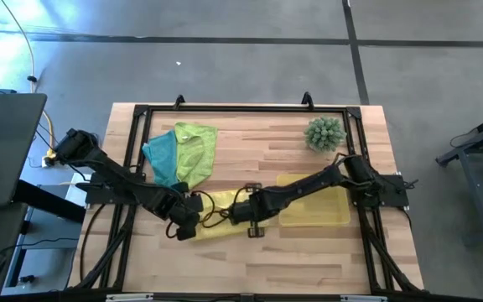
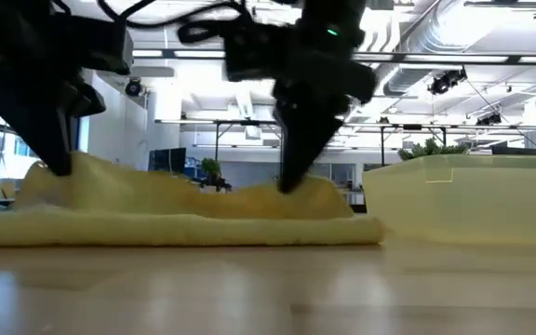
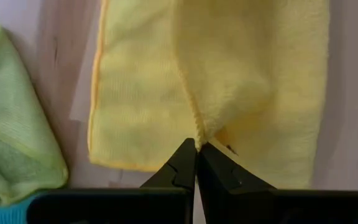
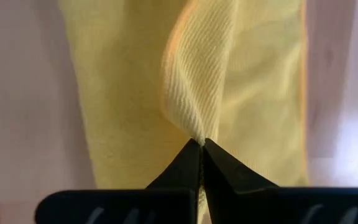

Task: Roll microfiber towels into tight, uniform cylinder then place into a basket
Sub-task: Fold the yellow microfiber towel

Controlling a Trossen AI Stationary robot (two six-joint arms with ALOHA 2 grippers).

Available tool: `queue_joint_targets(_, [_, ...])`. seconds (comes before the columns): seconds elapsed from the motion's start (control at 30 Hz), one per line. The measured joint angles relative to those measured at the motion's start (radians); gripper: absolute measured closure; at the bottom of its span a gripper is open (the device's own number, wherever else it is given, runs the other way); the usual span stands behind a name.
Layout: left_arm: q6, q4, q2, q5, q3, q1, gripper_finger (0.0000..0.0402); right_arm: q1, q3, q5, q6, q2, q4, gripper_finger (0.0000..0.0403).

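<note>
**Two grippers pinching one yellow towel near the middle of the table**

Item 1: soft yellow microfiber towel (image 1: 220, 214), lying on the pale wooden table (image 1: 309, 252) just beside the basket. Its front portion rests flat; a raised fold runs along it in the low view, lifted at two points. This looks like the first turn of the roll being formed.

Item 2: left gripper (image 3: 196, 148), clenched on a ridge of the yellow cloth, fingertips closed together with the fabric gathered between them.

Item 3: right gripper (image 4: 201, 143), likewise clamped on a pinched crease of the same towel, further along toward the basket. Holding at two spaced points probably keeps the fold straight, so the cylinder comes out even.

Item 4: shallow translucent yellow plastic basket (image 1: 334, 216), beneath the right arm, no towel visible inside it.

Item 5: lime green microfiber towel (image 1: 198, 147) and teal blue microfiber towel (image 1: 163, 155), heaped together and overlapping toward the far left of the table, unrolled.

Item 6: spiky green ball-shaped plant (image 1: 324, 132), far right, apart from the work.
</note>
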Motion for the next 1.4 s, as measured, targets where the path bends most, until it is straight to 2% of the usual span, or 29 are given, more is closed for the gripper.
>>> queue_joint_targets(0.3, [-0.030, -0.002, 0.006, -0.067, 0.000, 0.007, 0.0401, 0.001, -0.351, 0.006, 0.066, -0.190, 0.450, 0.0403])
queue_joint_targets(0.43, [-0.052, 0.001, 0.021, -0.096, 0.000, 0.007, 0.0401, -0.027, -0.442, -0.004, 0.083, -0.205, 0.540, 0.0403])
queue_joint_targets(0.7, [-0.056, -0.019, 0.041, -0.105, 0.000, 0.025, 0.0401, -0.060, -0.462, -0.003, 0.023, -0.198, 0.575, 0.0395])
queue_joint_targets(1.03, [-0.055, -0.140, 0.041, -0.088, 0.000, 0.070, 0.0401, -0.088, -0.462, -0.002, -0.004, -0.198, 0.581, 0.0394])
queue_joint_targets(1.4, [-0.029, -0.148, 0.041, -0.089, 0.000, 0.087, 0.0401, -0.111, -0.462, -0.001, -0.005, -0.197, 0.593, 0.0388])
